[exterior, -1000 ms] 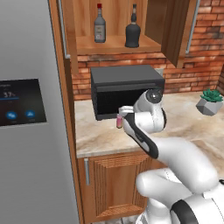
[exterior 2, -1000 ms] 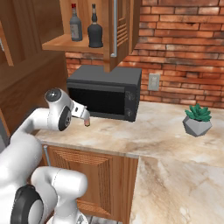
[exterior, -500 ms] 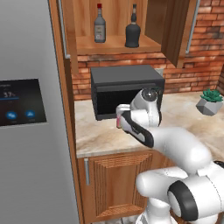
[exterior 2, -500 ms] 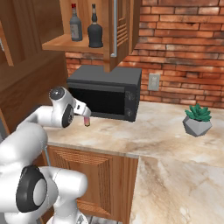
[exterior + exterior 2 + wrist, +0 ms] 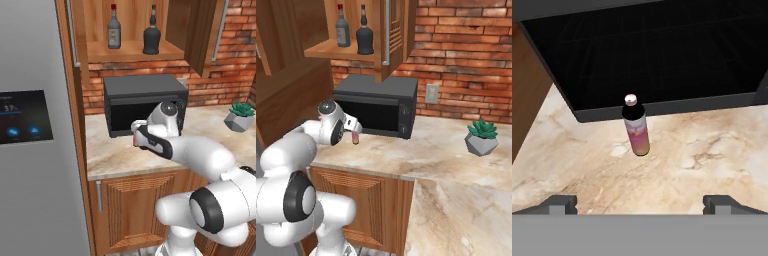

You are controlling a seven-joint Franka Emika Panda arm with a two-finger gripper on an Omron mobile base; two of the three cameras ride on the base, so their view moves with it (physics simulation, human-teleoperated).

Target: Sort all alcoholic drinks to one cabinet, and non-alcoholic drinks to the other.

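The gripper (image 5: 640,204) hangs wide open above the countertop (image 5: 712,150), holding nothing. Just beyond stands a pink bottle (image 5: 636,127), upright before the microwave (image 5: 647,55). It looks light, smooth and tippy; grasping mid-body seems safest. Two liquor bottles (image 5: 114,29) sit on the cabinet shelf (image 5: 132,50).
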